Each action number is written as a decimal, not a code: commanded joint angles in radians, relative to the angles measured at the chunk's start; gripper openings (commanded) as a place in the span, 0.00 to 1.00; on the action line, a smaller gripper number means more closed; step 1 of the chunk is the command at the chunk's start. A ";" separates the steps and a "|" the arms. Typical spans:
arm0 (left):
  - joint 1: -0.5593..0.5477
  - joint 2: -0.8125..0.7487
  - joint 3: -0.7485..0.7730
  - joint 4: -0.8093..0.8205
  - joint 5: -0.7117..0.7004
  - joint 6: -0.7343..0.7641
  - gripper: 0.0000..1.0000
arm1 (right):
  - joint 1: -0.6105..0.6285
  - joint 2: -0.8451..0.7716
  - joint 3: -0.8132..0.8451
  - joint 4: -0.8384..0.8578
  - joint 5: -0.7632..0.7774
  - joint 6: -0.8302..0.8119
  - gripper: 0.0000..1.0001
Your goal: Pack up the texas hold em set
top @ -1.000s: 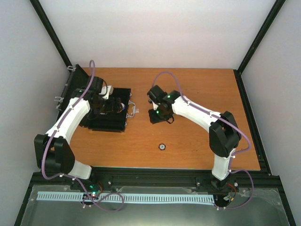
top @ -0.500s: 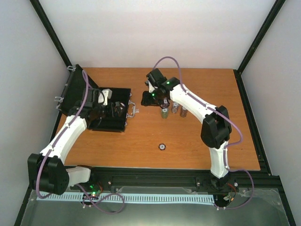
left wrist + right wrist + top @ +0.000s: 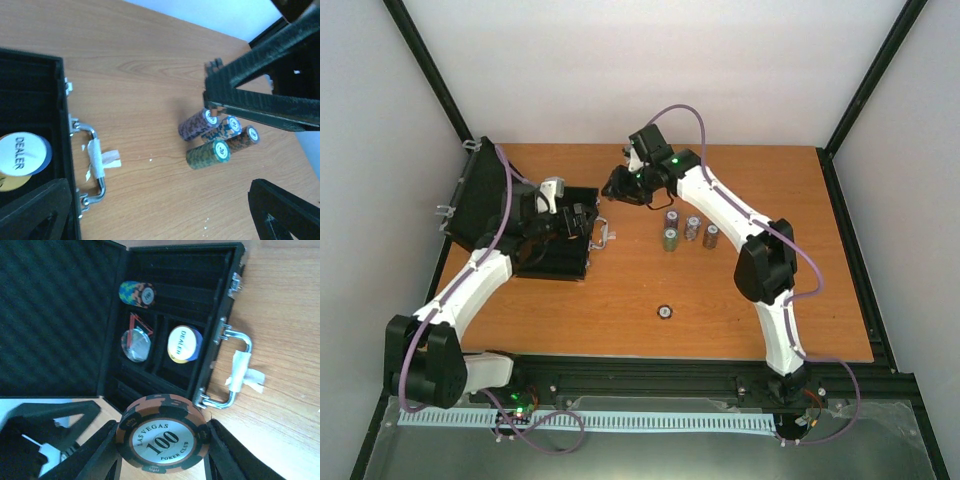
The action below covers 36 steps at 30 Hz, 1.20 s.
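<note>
Lid (image 3: pixel 478 195): black, raised open at the far-left of the table (image 3: pixel 760 310); foam lining on its inner face.
Case (image 3: pixel 560 262): black, flat on the table left of centre, open, with compartments showing.
Slot stack (image 3: pixel 137 293): mixed-colour chips on their side in a long slot of the case.
Clear disc (image 3: pixel 135 345): round, in a compartment beside that slot. A red-edged triangular token (image 3: pixel 141 322) touches it and is partly hidden.
Dealer disc (image 3: pixel 182 344): white, marked DEALER, in the next compartment toward the handle.
Left gripper (image 3: pixel 157 205): above the right half of the case, jaws spread wide with nothing between them.
Handle (image 3: pixel 95 167): silver, on the case's right edge, with white tape wrapped round it.
Right gripper (image 3: pixel 161 452): raised just beyond the handle, clamped on the held stack.
Held stack (image 3: pixel 162 437): orange-and-black chips; the face reads LAS VEGAS 100 POKER CLUB.
Small disc (image 3: pixel 664 312): alone on the table near the middle, well apart from the case.
Four stacks (image 3: pixel 692 228): upright and close together on the table, right of the case.
</note>
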 commanded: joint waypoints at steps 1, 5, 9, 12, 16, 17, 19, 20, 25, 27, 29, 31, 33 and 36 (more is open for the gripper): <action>-0.024 0.008 -0.014 0.161 0.032 -0.001 1.00 | -0.016 0.046 0.086 0.028 -0.063 0.072 0.22; -0.033 -0.003 -0.073 0.280 0.007 -0.033 1.00 | -0.025 0.078 0.152 0.039 -0.108 0.109 0.22; -0.040 -0.008 -0.158 0.491 -0.021 -0.061 1.00 | -0.029 0.096 0.179 0.040 -0.147 0.131 0.22; -0.051 -0.007 -0.207 0.610 -0.069 -0.065 1.00 | -0.028 0.098 0.179 0.044 -0.161 0.140 0.22; -0.056 0.018 -0.213 0.693 -0.101 -0.073 1.00 | -0.028 0.105 0.179 0.046 -0.186 0.148 0.22; -0.060 0.026 -0.210 0.706 -0.110 -0.078 1.00 | -0.028 0.106 0.179 0.050 -0.191 0.150 0.22; -0.066 0.049 -0.191 0.713 -0.127 -0.085 1.00 | -0.028 0.106 0.179 0.055 -0.199 0.150 0.22; -0.067 0.060 -0.182 0.714 -0.133 -0.091 1.00 | -0.028 0.106 0.180 0.055 -0.201 0.149 0.22; -0.075 0.113 -0.145 0.742 -0.128 -0.110 1.00 | -0.028 0.104 0.182 0.057 -0.217 0.146 0.22; -0.079 0.123 -0.137 0.751 -0.139 -0.106 1.00 | -0.028 0.102 0.185 0.057 -0.222 0.147 0.23; -0.080 0.133 -0.131 0.770 -0.152 -0.113 1.00 | -0.028 0.100 0.185 0.055 -0.226 0.147 0.22; -0.080 0.143 -0.121 0.779 -0.165 -0.127 1.00 | -0.028 0.099 0.183 0.054 -0.229 0.149 0.23; -0.081 0.150 -0.120 0.802 -0.175 -0.137 1.00 | -0.028 0.100 0.183 0.060 -0.236 0.157 0.23; -0.081 0.163 -0.118 0.822 -0.189 -0.144 1.00 | -0.028 0.104 0.184 0.074 -0.248 0.175 0.22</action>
